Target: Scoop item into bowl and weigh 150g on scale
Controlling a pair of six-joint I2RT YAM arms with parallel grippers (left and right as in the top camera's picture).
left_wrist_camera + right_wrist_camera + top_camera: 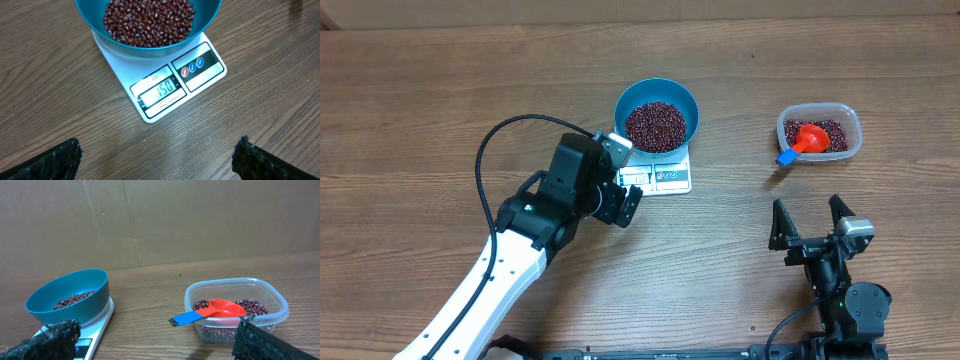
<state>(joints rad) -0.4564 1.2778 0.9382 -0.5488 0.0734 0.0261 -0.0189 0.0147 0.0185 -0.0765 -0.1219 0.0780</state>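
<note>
The blue bowl [657, 113] sits on the white scale [665, 178], filled with dark red-brown beans [655, 126]. Seen from the left wrist, the bowl [90, 20] stands above the scale [162, 90], whose display reads 150. My left gripper [620, 205] is open just left of the scale's front, with nothing between its fingers [60, 160]. My right gripper [810, 222] is open near the front right of the table, empty. More beans [252, 306] lie in the clear container [235, 309] with a red scoop [220, 309] resting in it.
The clear plastic container [819, 133] stands at the right, its red scoop [807, 139] pointing a blue handle over the left rim. A cardboard wall [160, 220] closes off the back. A black cable [495, 145] loops left of the left arm.
</note>
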